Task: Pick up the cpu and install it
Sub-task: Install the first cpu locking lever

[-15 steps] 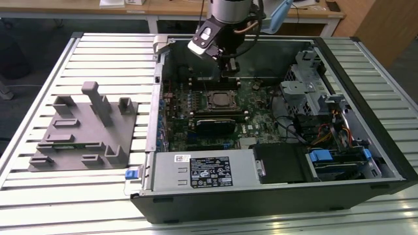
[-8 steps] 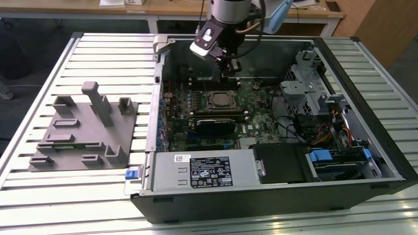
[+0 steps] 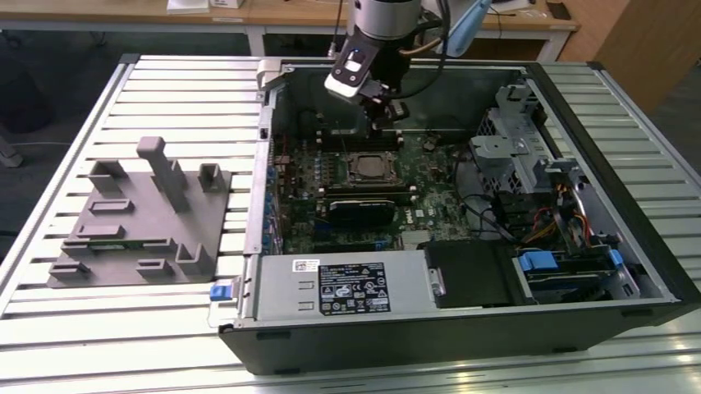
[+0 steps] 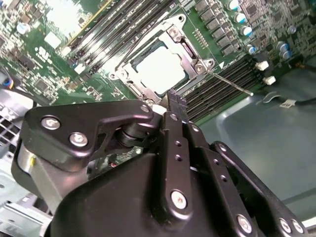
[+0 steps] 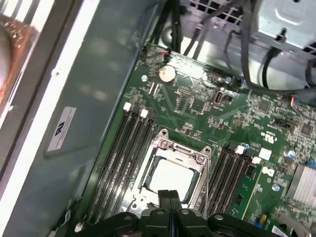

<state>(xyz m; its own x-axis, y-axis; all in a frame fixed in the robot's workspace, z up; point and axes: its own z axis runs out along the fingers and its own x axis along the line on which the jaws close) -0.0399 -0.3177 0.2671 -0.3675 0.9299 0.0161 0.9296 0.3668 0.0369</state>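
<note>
My claw (image 5: pixel 169 194) is pinched shut and empty, hanging over the cpu (image 5: pixel 169 178). Flat pale-silver square, seated inside the shiny steel frame (image 5: pixel 180 152) on the green board (image 5: pixel 197 106).

The arm (image 3: pixel 378 29) stands upright over the socket (image 3: pixel 367 167). Its gripper (image 3: pixel 382 127) hangs just above the socket's edge, fingers (image 5: pixel 164 197) pressed together, holding nothing.
</note>
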